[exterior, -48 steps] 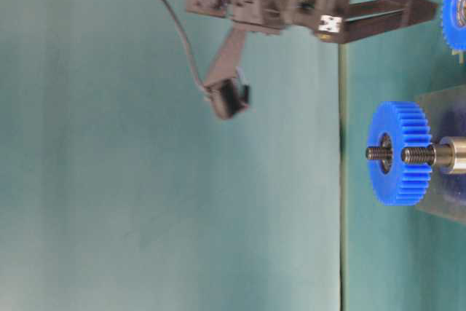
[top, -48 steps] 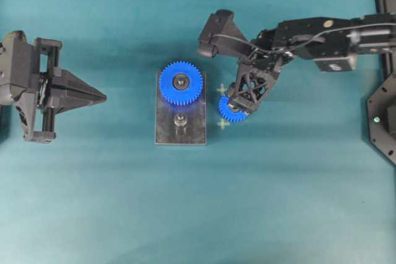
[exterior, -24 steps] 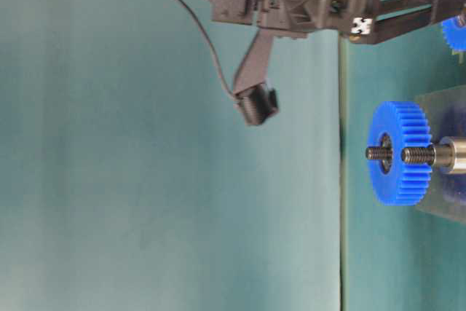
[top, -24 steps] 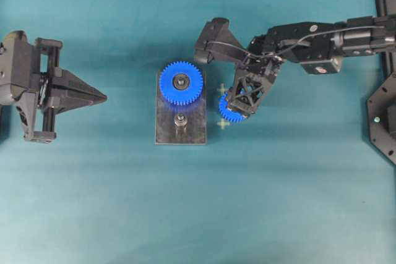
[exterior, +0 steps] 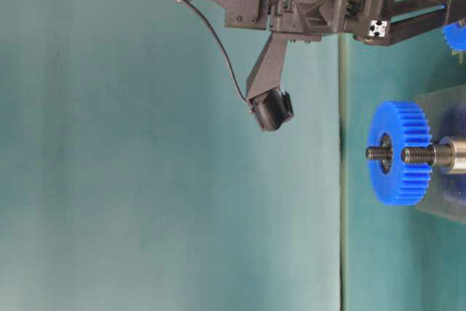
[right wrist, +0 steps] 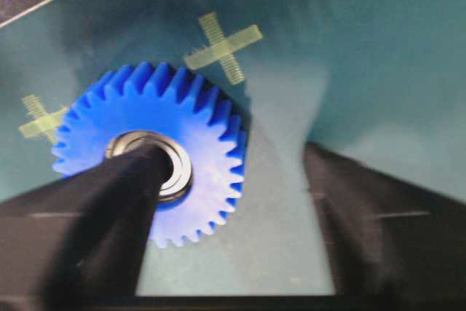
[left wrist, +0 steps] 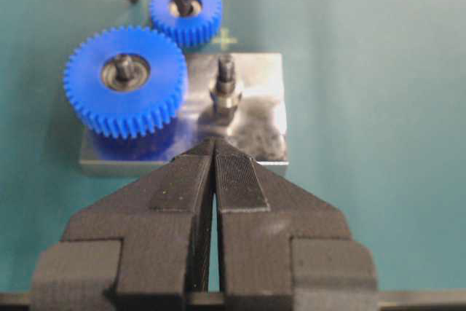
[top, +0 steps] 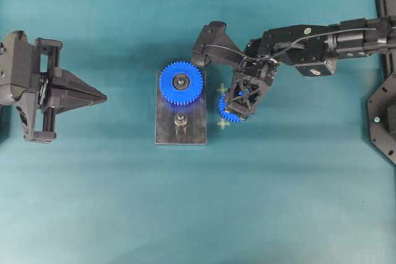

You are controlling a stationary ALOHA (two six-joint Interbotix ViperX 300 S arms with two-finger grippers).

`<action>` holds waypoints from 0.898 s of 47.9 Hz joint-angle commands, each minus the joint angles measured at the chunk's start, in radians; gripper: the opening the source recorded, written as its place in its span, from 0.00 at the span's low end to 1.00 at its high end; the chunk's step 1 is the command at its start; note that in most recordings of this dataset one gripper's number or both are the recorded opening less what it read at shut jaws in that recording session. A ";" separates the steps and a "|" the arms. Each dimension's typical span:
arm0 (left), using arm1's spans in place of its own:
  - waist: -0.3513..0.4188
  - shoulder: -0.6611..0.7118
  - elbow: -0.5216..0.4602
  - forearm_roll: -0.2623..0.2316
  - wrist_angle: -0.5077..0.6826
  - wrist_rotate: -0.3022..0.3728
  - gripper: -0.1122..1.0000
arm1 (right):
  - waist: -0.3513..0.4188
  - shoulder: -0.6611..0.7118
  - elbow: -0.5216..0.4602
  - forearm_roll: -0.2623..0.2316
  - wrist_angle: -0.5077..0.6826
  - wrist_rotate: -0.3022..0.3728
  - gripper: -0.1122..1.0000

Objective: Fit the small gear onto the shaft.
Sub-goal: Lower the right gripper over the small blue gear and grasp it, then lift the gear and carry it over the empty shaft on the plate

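We see the small bright blue plastic toothed gear (right wrist: 149,152), with a silver-and-black bearing at its centre, lying flat on the teal tabletop (top: 278,202) just right of the grey rectangular metal plate (top: 180,133), between two pale tape crosses (top: 223,124). The short silver metal shaft (left wrist: 225,87) stands upright on the near half of that plate, bare, beside the larger blue toothed gear (top: 180,83) seated on the far half. The right tool (right wrist: 233,180) is lowered over the small gear with its jaws apart: one finger tip (right wrist: 138,169) sits at the bearing's bore, the other stands outside the teeth, clear of them, so nothing is gripped. The left tool (left wrist: 214,180) rests well left of the plate, its jaws pressed together on nothing.
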 commanded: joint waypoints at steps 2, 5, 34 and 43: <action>0.005 -0.003 -0.018 0.003 -0.005 -0.002 0.10 | 0.000 -0.009 -0.014 -0.003 -0.011 0.008 0.55; 0.005 -0.003 -0.018 0.002 -0.005 -0.002 0.10 | 0.002 -0.009 -0.014 -0.005 -0.014 0.011 0.43; 0.011 -0.003 -0.014 0.003 -0.005 -0.006 0.10 | 0.049 -0.051 -0.296 0.049 0.305 0.012 0.42; 0.012 -0.006 -0.018 0.003 -0.009 -0.020 0.10 | 0.091 0.018 -0.416 0.049 0.348 0.009 0.42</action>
